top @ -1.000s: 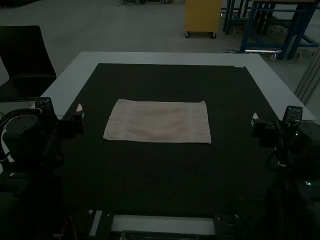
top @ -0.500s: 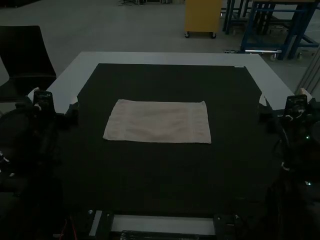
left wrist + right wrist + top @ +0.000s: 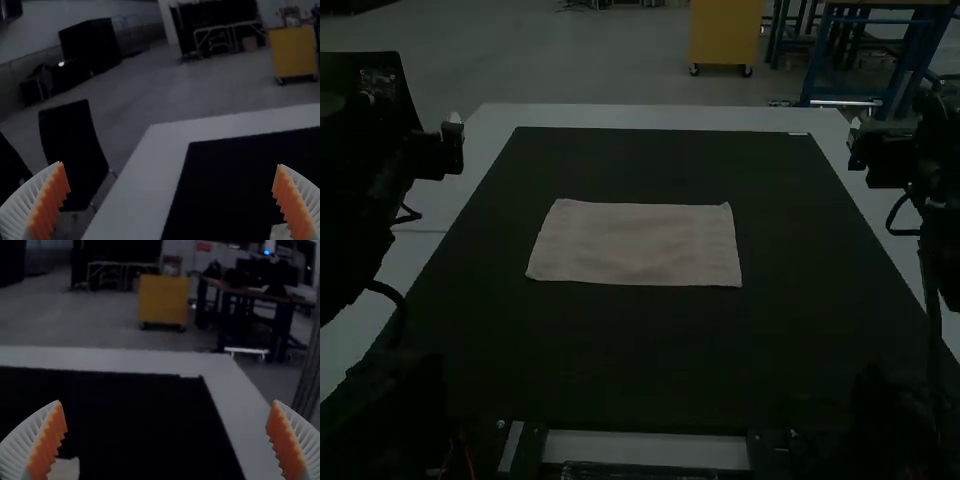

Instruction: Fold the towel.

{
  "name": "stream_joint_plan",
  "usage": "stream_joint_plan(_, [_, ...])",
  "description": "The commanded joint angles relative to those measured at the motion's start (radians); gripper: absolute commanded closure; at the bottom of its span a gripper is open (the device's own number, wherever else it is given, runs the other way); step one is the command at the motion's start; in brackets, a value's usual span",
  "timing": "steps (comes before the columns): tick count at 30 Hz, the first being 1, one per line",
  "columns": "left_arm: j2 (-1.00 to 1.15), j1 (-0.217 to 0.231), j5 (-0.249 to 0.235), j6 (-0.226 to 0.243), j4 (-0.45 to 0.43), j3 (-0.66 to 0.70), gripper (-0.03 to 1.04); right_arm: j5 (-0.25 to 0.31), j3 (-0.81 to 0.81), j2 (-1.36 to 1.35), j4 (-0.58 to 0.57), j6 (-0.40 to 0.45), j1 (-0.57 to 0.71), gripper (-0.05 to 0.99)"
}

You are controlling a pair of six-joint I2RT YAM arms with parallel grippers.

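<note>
High view: left claw [image 3: 453, 130] and right claw [image 3: 856, 133] aloft, forward-facing, fingers wide apart.

The right gripper's [image 3: 857, 132] white, ribbed fingers [image 3: 22, 445] stand wide apart, their toothed orange pads [image 3: 286, 440] facing each other. Past them, a flat black mat [image 3: 140, 415] lies on a pale grey table [image 3: 242, 415]; a small pale patch [image 3: 65, 469], probably towel, shows beside one finger.

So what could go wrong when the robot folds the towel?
The towel lies flat on the dark mat, so the open jaws might slide over its edge or pinch the mat too.

The left gripper and right gripper are out on opposite sides, so if they pull unevenly, the fold could come out crooked.
</note>
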Motion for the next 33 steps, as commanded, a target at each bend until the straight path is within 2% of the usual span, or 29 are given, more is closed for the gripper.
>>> stream_joint_plan(1, [0.206,0.062,0.000,-0.136,-0.016,0.085,0.05,-0.035,0.028,0.265,-0.048,0.169,0.002,0.02])
stream_joint_plan(3, [0.346,0.113,0.010,-0.134,-0.050,0.117,0.05,-0.056,0.028,0.403,-0.039,0.173,0.005,0.02])
stream_joint_plan(4, [0.403,0.133,0.053,-0.126,-0.077,0.130,0.05,-0.104,0.022,0.449,-0.019,0.179,0.007,0.02])
stream_joint_plan(5, [0.453,0.147,0.115,-0.100,-0.088,0.136,0.05,-0.138,0.010,0.488,0.033,0.196,0.004,0.02])
stream_joint_plan(6, [0.485,0.154,0.226,-0.048,-0.096,0.136,0.05,-0.136,-0.005,0.514,0.098,0.202,0.004,0.02])
stream_joint_plan(7, [0.510,0.154,0.277,-0.045,-0.107,0.131,0.05,-0.102,-0.018,0.532,0.150,0.199,0.002,0.02])
stream_joint_plan(9, [0.533,0.151,0.286,-0.057,-0.105,0.116,0.05,-0.075,-0.027,0.526,0.195,0.190,0.010,0.02])
stream_joint_plan(10, [0.535,0.144,0.304,-0.059,-0.091,0.105,0.05,-0.082,-0.028,0.524,0.198,0.176,0.013,0.02])
stream_joint_plan(12, [0.541,0.124,0.304,-0.059,-0.061,0.091,0.05,-0.110,-0.022,0.523,0.196,0.139,0.028,0.02])
stream_joint_plan(13, [0.544,0.118,0.315,-0.057,-0.050,0.087,0.05,-0.142,-0.018,0.524,0.187,0.118,0.038,0.02])
stream_joint_plan(15, [0.564,0.114,0.395,-0.057,-0.050,0.084,0.05,-0.182,-0.005,0.527,0.149,0.112,0.059,0.02])
stream_joint_plan(18, [0.611,0.127,0.450,-0.062,-0.042,0.084,0.05,-0.188,-0.002,0.538,0.112,0.141,0.093,0.02])
stream_joint_plan(22, [0.693,0.134,0.458,-0.062,0.027,0.084,0.05,-0.197,-0.004,0.578,0.110,0.167,0.119,0.02])
stream_joint_plan(28, [0.821,0.128,0.470,-0.057,0.142,0.108,0.05,-0.216,0.018,0.733,0.175,0.166,0.151,0.03])
stream_joint_plan(33, [0.941,0.113,0.514,-0.059,0.185,0.146,0.05,-0.211,0.059,0.851,0.251,0.167,0.185,0.03])
